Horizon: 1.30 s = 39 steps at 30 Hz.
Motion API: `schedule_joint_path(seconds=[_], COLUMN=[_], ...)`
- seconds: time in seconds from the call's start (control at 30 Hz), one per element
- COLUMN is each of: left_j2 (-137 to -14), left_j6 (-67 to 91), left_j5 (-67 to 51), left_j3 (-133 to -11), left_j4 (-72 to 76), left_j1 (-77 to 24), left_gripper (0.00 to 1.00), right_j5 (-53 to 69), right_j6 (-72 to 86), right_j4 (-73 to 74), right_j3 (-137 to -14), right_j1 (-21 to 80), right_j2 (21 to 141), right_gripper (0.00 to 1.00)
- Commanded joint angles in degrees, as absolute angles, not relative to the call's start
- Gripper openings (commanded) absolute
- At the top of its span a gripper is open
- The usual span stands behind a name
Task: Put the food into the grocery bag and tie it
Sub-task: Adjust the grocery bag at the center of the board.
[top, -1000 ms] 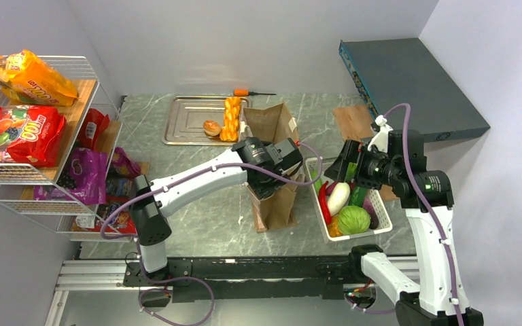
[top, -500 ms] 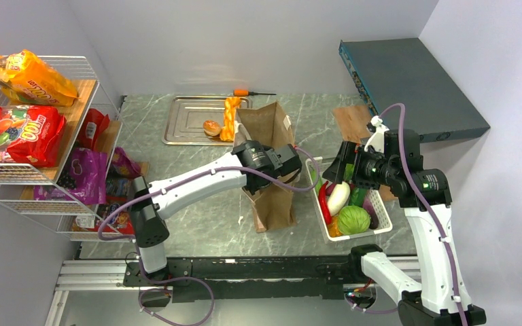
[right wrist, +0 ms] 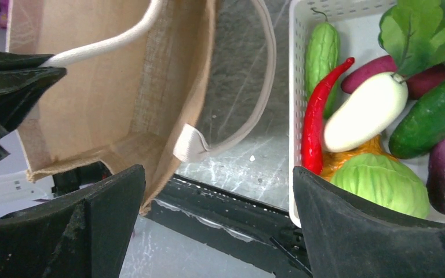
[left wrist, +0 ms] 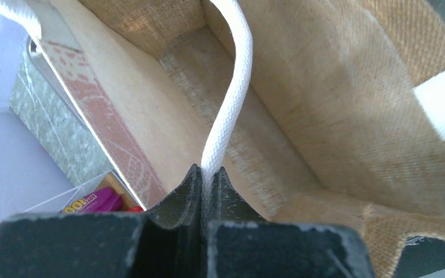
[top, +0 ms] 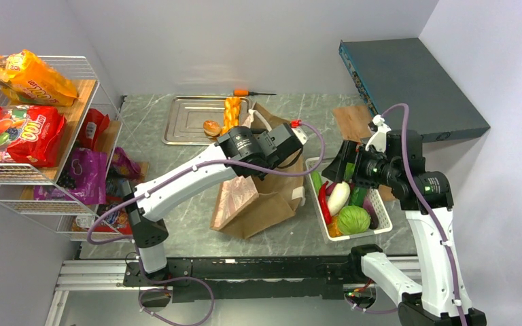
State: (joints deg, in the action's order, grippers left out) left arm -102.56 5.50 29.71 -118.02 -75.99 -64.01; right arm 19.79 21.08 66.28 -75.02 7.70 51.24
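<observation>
Zero food items are in the grocery bag (top: 262,200) so far: both wrist views show its inside bare. The job is therefore judged to be at the very start, w/ all the packing and the tying left. It sits mid-table, tipped so its base points near-left and its mouth far-right. It is hoisted by one white handle (left wrist: 240,75), which the left gripper (left wrist: 207,180) pinches tight between pressed-together fingers. The 2nd handle (right wrist: 272,63) hangs loose over the table on the right side. Just beside the bag mouth, the right gripper (right wrist: 217,185) hovers w/ jaws spread wide, holding nothing, by the left edge of the white basket (right wrist: 292,87). Veg lies in that basket, right of the bag: red chili (right wrist: 318,110), light green cabbage (right wrist: 382,185), white radish (right wrist: 362,113), cucumber (right wrist: 321,55), etc. An orange braided piece (top: 232,112) lies on the metal tray (top: 183,125), far side. Snacks sit on the wire rack (top: 92,64) at the left, incl. an orange packet (top: 30,78) and a red packet (top: 17,132). Writing: the red packet shows big "100" figures, and a purple pkt (left wrist: 92,202) in the left wrist view also reads "100". The orange packet's red lettering is too small to read. The bag's side panel has a reddish pattern w/ no legible words, and its white patches look blank.
</observation>
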Motion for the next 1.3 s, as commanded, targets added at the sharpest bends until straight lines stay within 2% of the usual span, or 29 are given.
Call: schedule_joint_path(seconds=[0.0, 0.23, 0.53, 0.87, 1.17, 1.27], left_j2=[-97.2, -91.9, -85.2, -76.7, -73.9, -73.5], left_j6=[8.5, 14.7, 21.5, 18.8, 17.1, 16.8], left_j5=[28.9, 25.0, 20.0, 15.8, 13.3, 12.3], left_j3=[-117.4, -111.8, -101.0, -90.9, -87.4, -86.8], left_j4=[-71.6, -64.6, -54.0, -45.1, -41.0, -40.1], left_j1=[-64.4, -64.4, -64.4, -64.4, -64.4, -64.4], left_gripper=[0.00, 0.00, 0.00, 0.00, 0.00, 0.00], right_j5=[24.0, 27.6, 29.8, 33.7, 33.7, 34.7], right_j6=[24.0, 30.3, 53.9, 59.9, 62.9, 64.4], right_j4=[60.0, 49.7, 29.9, 18.4, 10.6, 6.6], right_j3=[-77.6, -75.0, -61.8, -56.4, -52.7, -51.3], right_j1=[7.9, 8.0, 8.0, 8.8, 16.1, 18.1], right_j2=[50.1, 50.1, 50.2, 55.2, 59.4, 60.7], right_gripper=[1.00, 1.00, 1.00, 0.98, 0.95, 0.91])
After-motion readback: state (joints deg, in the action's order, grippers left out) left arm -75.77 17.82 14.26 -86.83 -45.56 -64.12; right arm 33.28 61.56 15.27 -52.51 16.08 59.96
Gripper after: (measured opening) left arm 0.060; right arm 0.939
